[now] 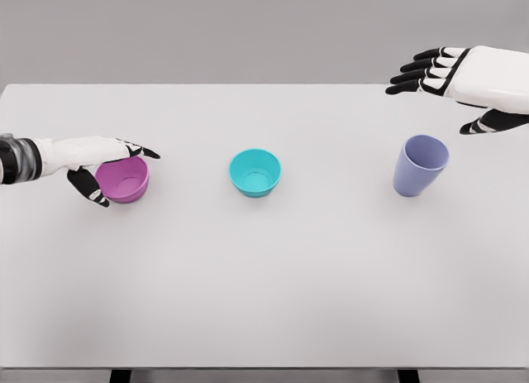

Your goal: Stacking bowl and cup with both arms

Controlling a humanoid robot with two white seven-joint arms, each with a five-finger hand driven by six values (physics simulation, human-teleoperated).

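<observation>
Cup upright, mouth up — left hand open around pink bowl.

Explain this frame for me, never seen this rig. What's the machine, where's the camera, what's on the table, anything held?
It is a simulator render, taken from a camera on a humanoid robot's head, looking down at a white table. The robot has two white arms, each ending in a five-finger robot hand.

Three things stand in a row on the table: a pink bowl on the left, a teal bowl in the middle and a lavender cup on the right.

The left robot hand is open around the pink bowl, fingers over its far rim and thumb on the near side. The right robot hand hovers open above and behind the cup, holding nothing.
</observation>
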